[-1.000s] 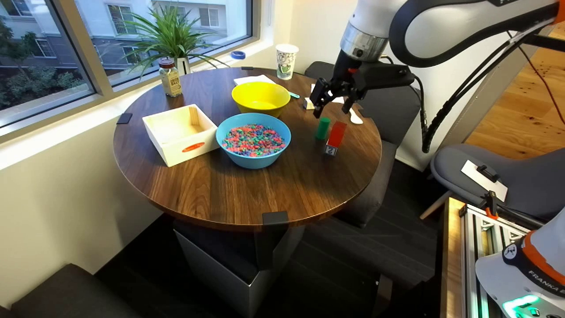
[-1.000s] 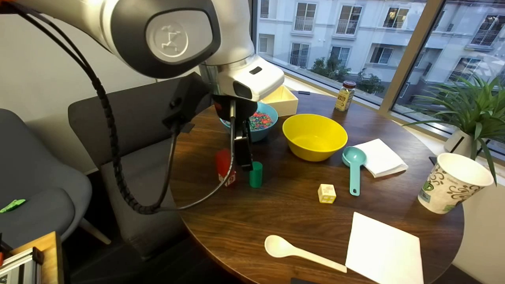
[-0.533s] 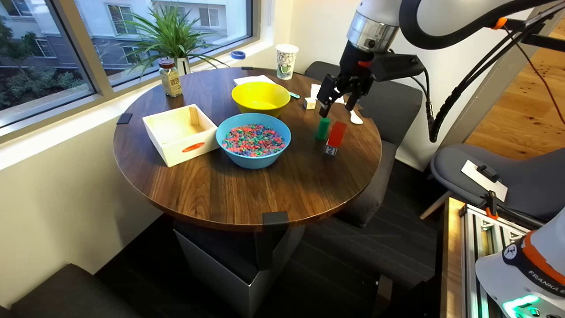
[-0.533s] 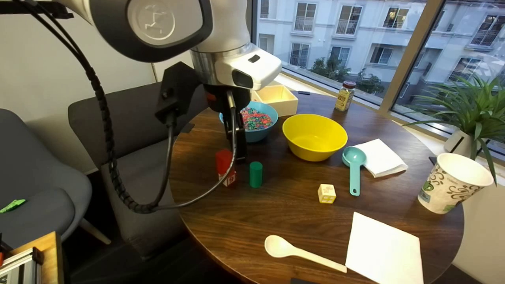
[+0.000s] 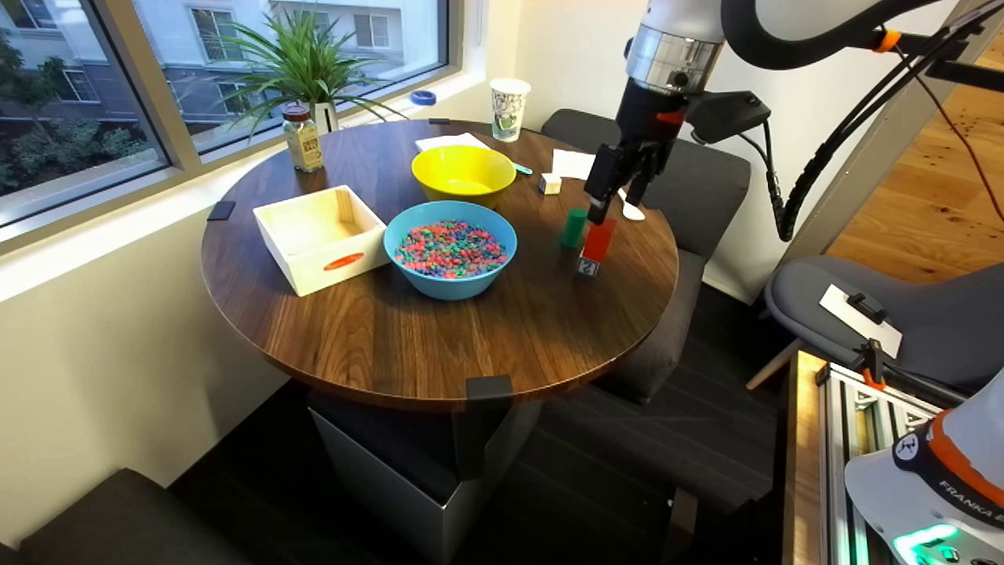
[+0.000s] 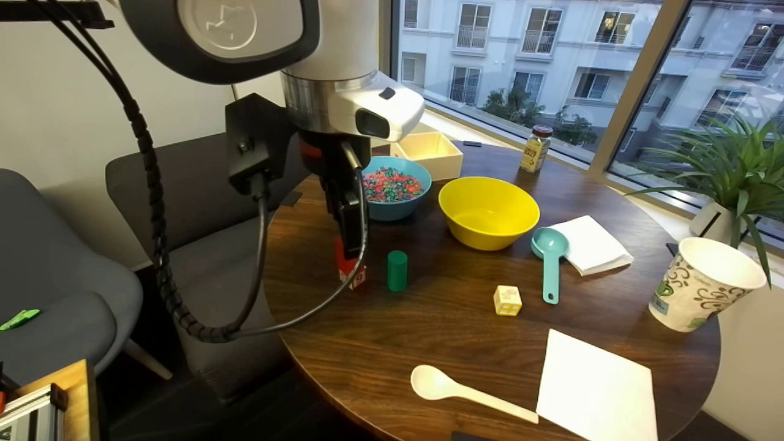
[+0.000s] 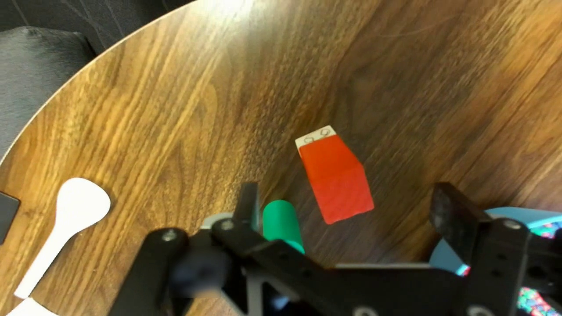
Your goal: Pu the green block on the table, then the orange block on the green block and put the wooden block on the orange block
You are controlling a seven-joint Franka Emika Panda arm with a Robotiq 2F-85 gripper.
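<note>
Tabletop [image 7: 421, 96], round, of glossy dark-brown wood. Wrist view: its pale edge curves well apart from the black two-fingered gripper [image 7: 349, 208], from 9 to 11 o'clock; from 12 to 2 o'clock extends bare wood. A light-blue round bowl [image 7: 524, 213] bounds this room at 3 to 4 o'clock, partly hidden by a finger; a pale long-handled spoon [image 7: 82, 204] lies well apart at 9 o'clock. The gripper's fingers are spread wide. Framed between them, slightly toward 12 o'clock, is the red-orange rectangular block [image 7: 338, 177], which in both exterior views stands upright on a small cube [image 5: 587, 267] with marked pale faces. Whether a fingertip touches the block cannot be told. The dark-green cylindrical block [image 7: 281, 223] stands upright on the wood near this stack, at its 8 o'clock, partly hidden by the gripper.
</note>
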